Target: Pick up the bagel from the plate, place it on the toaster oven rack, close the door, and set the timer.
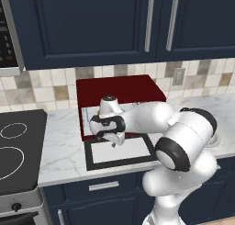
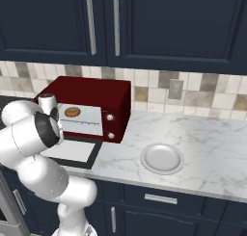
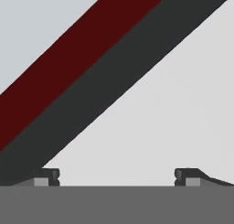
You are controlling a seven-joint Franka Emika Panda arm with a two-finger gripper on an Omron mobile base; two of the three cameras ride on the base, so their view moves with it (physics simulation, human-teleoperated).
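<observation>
Already the small golden-brown ring-shaped bagel (image 2: 72, 111) lies on the pale grey metal rack (image 2: 82, 124) inside the dark red toaster oven (image 2: 96, 93), leaving the round grey-white plate (image 2: 162, 158) at four o'clock bare. Closing the flat-lying black-framed glass door (image 1: 120, 152) and setting the timer remain. Just above that door, the released, wide-spread gripper (image 3: 117, 176) holds nothing; the arm hides the door's handle.

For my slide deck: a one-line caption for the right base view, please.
Golden-brown ring bagel lies on the light grey rack inside the dark red toaster oven, black-framed door open; round grey-white plate bare.

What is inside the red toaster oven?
Inside the red toaster oven, the bagel lies on the light grey rack. The robot's arm covers the left part of the opening, so that part stays unseen.
</observation>
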